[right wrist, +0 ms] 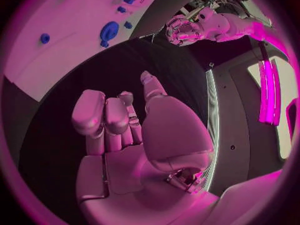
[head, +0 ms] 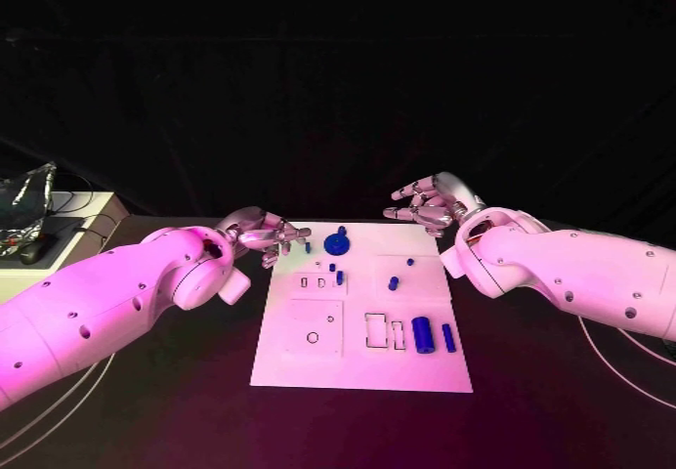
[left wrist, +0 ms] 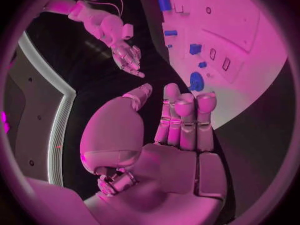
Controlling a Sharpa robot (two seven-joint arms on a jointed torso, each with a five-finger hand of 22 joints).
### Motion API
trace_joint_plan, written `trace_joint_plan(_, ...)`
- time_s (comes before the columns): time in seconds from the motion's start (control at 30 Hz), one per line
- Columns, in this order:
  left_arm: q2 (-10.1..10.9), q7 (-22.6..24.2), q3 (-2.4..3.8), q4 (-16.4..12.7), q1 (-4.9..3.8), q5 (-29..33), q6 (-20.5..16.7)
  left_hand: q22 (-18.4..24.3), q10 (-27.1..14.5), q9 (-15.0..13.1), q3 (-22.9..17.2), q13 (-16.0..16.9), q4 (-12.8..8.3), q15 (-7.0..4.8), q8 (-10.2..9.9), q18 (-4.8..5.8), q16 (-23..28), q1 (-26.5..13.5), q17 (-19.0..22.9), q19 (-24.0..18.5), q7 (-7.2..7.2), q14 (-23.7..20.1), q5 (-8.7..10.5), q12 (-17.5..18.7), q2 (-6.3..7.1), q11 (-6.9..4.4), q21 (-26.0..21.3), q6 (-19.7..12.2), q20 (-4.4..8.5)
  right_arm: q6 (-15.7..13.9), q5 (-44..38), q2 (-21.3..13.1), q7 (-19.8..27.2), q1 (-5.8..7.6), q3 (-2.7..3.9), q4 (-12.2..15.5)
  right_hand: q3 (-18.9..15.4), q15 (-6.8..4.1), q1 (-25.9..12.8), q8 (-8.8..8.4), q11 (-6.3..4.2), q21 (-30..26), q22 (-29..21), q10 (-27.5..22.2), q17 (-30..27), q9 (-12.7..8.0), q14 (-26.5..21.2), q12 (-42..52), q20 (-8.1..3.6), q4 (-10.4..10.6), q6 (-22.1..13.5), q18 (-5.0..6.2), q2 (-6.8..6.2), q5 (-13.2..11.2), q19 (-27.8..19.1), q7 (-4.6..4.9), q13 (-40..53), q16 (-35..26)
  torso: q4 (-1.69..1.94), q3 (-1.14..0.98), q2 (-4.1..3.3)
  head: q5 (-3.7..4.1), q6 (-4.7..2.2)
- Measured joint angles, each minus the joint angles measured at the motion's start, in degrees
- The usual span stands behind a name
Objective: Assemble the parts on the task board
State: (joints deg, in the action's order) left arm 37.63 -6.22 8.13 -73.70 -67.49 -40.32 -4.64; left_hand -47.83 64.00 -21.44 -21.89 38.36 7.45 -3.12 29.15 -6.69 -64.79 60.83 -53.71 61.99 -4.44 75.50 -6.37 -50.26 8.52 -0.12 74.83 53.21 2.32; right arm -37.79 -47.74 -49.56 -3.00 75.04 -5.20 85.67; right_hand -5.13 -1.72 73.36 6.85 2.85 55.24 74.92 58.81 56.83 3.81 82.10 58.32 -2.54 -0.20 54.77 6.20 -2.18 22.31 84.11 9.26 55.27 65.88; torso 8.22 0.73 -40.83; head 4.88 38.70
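The white task board [head: 359, 366] lies in the middle of the black table. On it are a round blue part [head: 338, 242] near the far edge, small blue pegs [head: 395, 283] in the middle, and a thick blue cylinder [head: 421, 334] beside a thin blue pin [head: 448, 338] at the near right. My left hand [head: 265, 234] hovers at the board's far left corner, fingers bent and holding nothing [left wrist: 181, 120]. My right hand [head: 427, 205] hangs just beyond the far right corner, fingers apart and slightly bent, holding nothing [right wrist: 119, 120]. The round blue part [left wrist: 196, 81] [right wrist: 109, 31] lies between the hands.
Rectangular and round sockets [head: 378, 329] are cut into the board's near half. A pale side table with a silver object [head: 28, 210] stands at the far left. Thin cables [head: 620, 366] trail over the table by my right arm.
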Motion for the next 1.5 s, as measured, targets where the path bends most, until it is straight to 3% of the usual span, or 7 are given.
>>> trace_joint_plan(0.2,-5.36,-7.14,-2.71,4.23,-3.38,-6.66,5.95,-2.34,0.10,-5.46,11.04,1.27,6.10,-0.03,-0.24,0.02,-0.33,0.67,-1.47,0.59,0.13,0.43,0.21,0.00,-0.88,-0.10,0.00,-0.29,-0.19,0.74,2.96,-0.41,0.86,0.22,-0.01,-0.50,-0.29,0.00,-0.23,-0.09,-0.01,0.00,0.00,-0.01,0.19,0.00,0.00,0.00,0.00,-0.61,-0.10,-0.01,0.23,0.32,0.00,-0.08,-0.28,-0.04,-0.22,-0.29,0.29,-0.37,0.49)
trace_joint_plan(0.3,-7.79,-10.85,-3.79,6.23,-4.28,-8.93,8.41,-4.11,0.44,-8.42,11.76,1.79,6.87,-0.44,-0.19,0.01,-0.91,1.35,-2.51,1.95,0.18,1.23,0.21,0.00,-0.80,-0.44,0.31,-0.33,-0.09,1.15,3.72,-0.41,1.02,0.25,-0.02,-0.50,-0.29,0.00,-0.23,-0.24,-0.01,0.00,0.00,-0.01,0.29,0.00,0.00,0.00,0.00,-0.61,-0.11,-0.01,0.22,0.64,0.00,-0.08,-0.28,-0.05,-0.26,-0.38,0.34,-0.50,0.74)
trace_joint_plan(0.4,-9.75,-14.26,-4.27,7.83,-4.76,-10.66,10.15,-6.39,0.97,-13.14,11.21,2.23,7.42,-0.72,1.49,0.03,-1.82,1.35,-3.69,3.29,0.85,1.98,0.21,-0.08,-0.80,-0.94,0.90,-1.00,0.22,1.50,4.22,-0.33,1.09,0.28,-0.02,-0.51,-0.29,0.00,-0.22,-0.23,-0.01,0.00,-0.01,-0.01,0.29,0.00,0.00,0.00,0.00,-0.61,-0.11,-0.01,0.22,0.67,0.00,-0.09,-0.28,-0.05,-0.26,-0.39,0.35,-0.59,0.84)
trace_joint_plan(0.57,-12.28,-18.26,-4.56,10.37,-5.26,-12.55,12.06,-8.85,1.44,-16.30,10.32,2.46,7.32,-0.88,1.20,0.02,-2.55,1.35,-4.99,4.37,1.06,2.42,0.21,-0.49,-0.80,-1.00,1.34,-0.79,0.54,1.91,4.58,-0.06,1.10,0.29,-0.02,-0.61,-0.29,0.00,-0.22,-0.23,0.00,0.00,-0.01,0.00,0.28,0.00,0.00,0.01,0.00,-0.61,-0.13,-0.02,0.22,1.22,0.00,-0.11,-0.41,-0.08,-0.29,-0.36,0.34,-0.60,0.92)
trace_joint_plan(0.83,-16.06,-22.16,-4.67,13.97,-5.43,-14.72,15.78,-10.25,1.44,-17.23,6.83,2.87,5.88,-0.67,-2.54,0.03,-2.55,1.10,-5.24,4.58,1.04,2.62,0.21,-0.49,-0.55,-1.00,0.89,0.05,0.34,2.43,4.63,0.65,0.77,0.31,-0.02,-0.88,-0.29,0.00,-0.22,-0.23,0.00,0.00,-0.01,0.00,0.36,0.00,0.00,0.01,0.00,-0.61,-0.21,-0.03,0.22,1.55,0.00,-0.19,-0.50,-0.08,-0.55,-0.34,0.16,-0.77,0.86)
trace_joint_plan(1.37,-18.60,-23.97,-4.69,16.70,-5.46,-16.38,19.19,-12.18,1.44,-19.87,5.52,3.13,5.72,-0.67,-3.69,0.04,-2.54,0.50,-5.49,4.99,1.03,2.61,0.21,-0.26,0.05,-0.99,0.00,0.46,0.34,2.99,4.34,1.44,-0.23,0.31,-0.02,-1.30,-0.30,-0.01,-0.22,-0.23,0.02,0.01,0.03,0.02,0.46,0.00,0.00,0.01,0.00,-0.60,-0.58,-0.04,0.22,2.11,0.00,-0.21,-0.51,-0.08,-0.82,-0.53,-0.14,-0.88,0.93)
trace_joint_plan(1.5,-19.16,-23.99,-4.69,17.05,-5.44,-16.37,19.39,-12.52,1.44,-20.17,6.54,3.06,7.55,-0.67,-3.69,0.04,-2.54,-0.41,-5.47,4.98,1.24,2.61,0.21,-0.27,-0.26,-0.99,-0.45,0.66,0.34,3.07,4.24,1.60,-0.42,0.31,-0.02,-1.41,-0.30,-0.01,-0.22,-0.23,0.02,0.01,0.03,0.02,0.46,0.00,0.00,0.01,0.00,-0.60,-0.58,-0.05,0.22,2.11,0.00,-0.21,-0.51,-0.08,-0.87,-0.54,-0.20,-1.03,0.66)
